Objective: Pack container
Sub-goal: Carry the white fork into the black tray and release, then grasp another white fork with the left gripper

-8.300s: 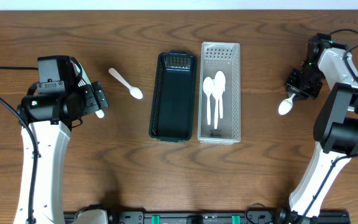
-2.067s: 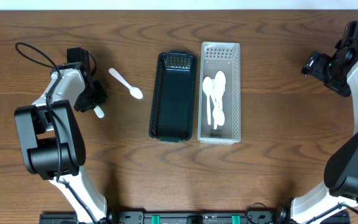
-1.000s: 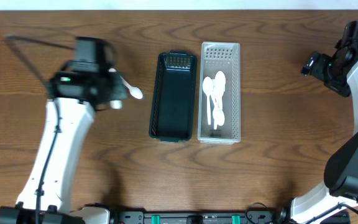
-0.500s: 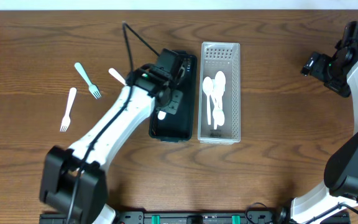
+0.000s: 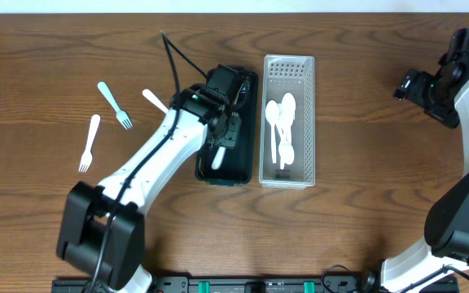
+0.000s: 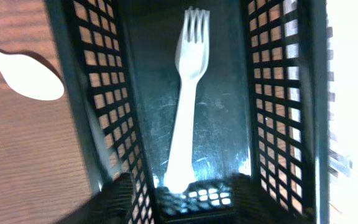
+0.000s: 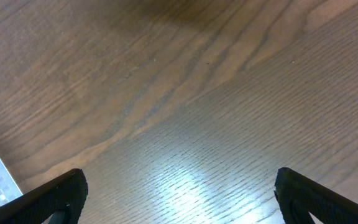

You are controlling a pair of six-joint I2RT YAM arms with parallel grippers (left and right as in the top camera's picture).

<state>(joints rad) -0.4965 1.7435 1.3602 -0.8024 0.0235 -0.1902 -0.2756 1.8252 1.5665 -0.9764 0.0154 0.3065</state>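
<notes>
Lying lengthwise in black basket (image 6: 272, 93): fork (image 6: 185, 106), tines away from left gripper (image 5: 223, 130); jaws unclear.

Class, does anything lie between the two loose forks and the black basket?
A white spoon lies between the blue fork and the basket; the left arm spans the white fork's path.

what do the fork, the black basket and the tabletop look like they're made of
Fork: likely plastic, matte white, one moulded piece. Black basket: probably rigid plastic, slightly glossy; thin moulded grid walls, floor catching light. Tabletop: wood or wood-look laminate, brown grain with a soft sheen; which one cannot be told.
</notes>
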